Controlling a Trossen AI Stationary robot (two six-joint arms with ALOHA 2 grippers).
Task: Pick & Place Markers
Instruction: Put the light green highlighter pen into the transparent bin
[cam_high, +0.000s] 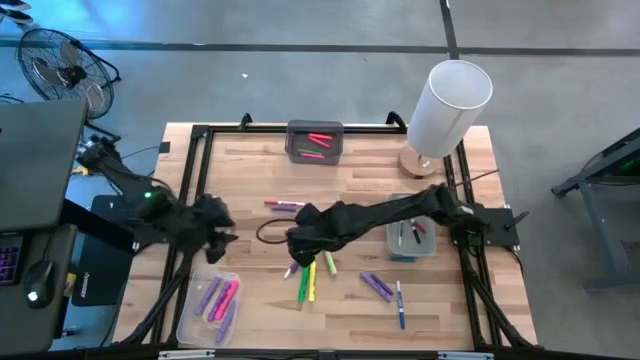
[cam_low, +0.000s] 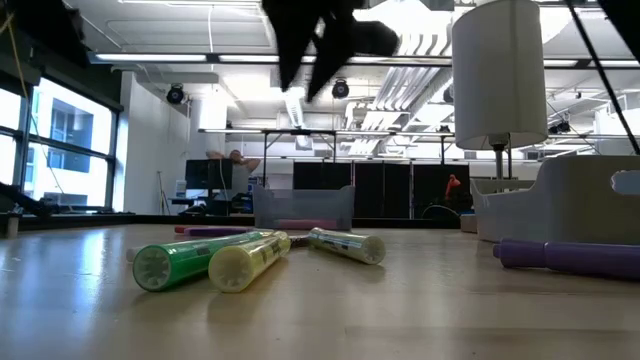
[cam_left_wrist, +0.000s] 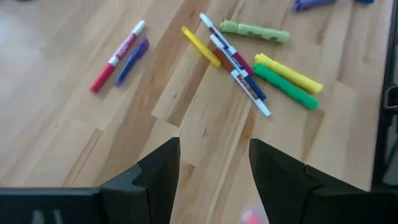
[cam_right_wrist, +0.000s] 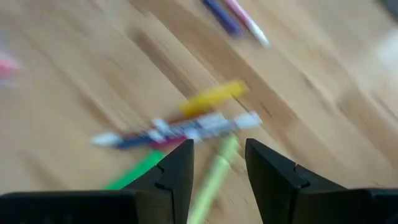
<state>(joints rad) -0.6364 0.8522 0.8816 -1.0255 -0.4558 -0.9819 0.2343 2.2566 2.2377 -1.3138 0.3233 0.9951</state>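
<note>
Along the left edge of the wooden table (cam_high: 260, 310), the left gripper (cam_high: 222, 237) hangs above bare wood. Its fingers (cam_left_wrist: 163, 171) stand apart with nothing between them and touch nothing. Just toward the near edge from it lies a clear tray (cam_high: 190, 318) holding pink and purple markers (cam_high: 222, 300). A black frame rail (cam_high: 195, 170) borders the left side; the wood between that rail and the table centre is open except for two markers, one pink and one purple (cam_high: 285, 205), lying side by side.

At the table centre, the right gripper (cam_high: 297, 250) is raised over a loose cluster of markers: a green marker (cam_high: 302, 284), a yellow marker (cam_high: 311, 279), a yellow-green marker (cam_high: 329, 264) and several thin white-barrelled pens (cam_left_wrist: 239, 73) crossing one another. Its fingers (cam_right_wrist: 179, 171) are parted, empty, and clear of the markers below.

At the far edge, a grey tray (cam_high: 316, 141) contains red and green markers. Right of centre, two purple markers (cam_high: 376, 286) and a blue pen (cam_high: 400, 303) lie on open wood. A second grey tray (cam_high: 411, 240) with pens inside sits beside the right arm, and a white lamp (cam_high: 448, 105) stands at the far right corner.
</note>
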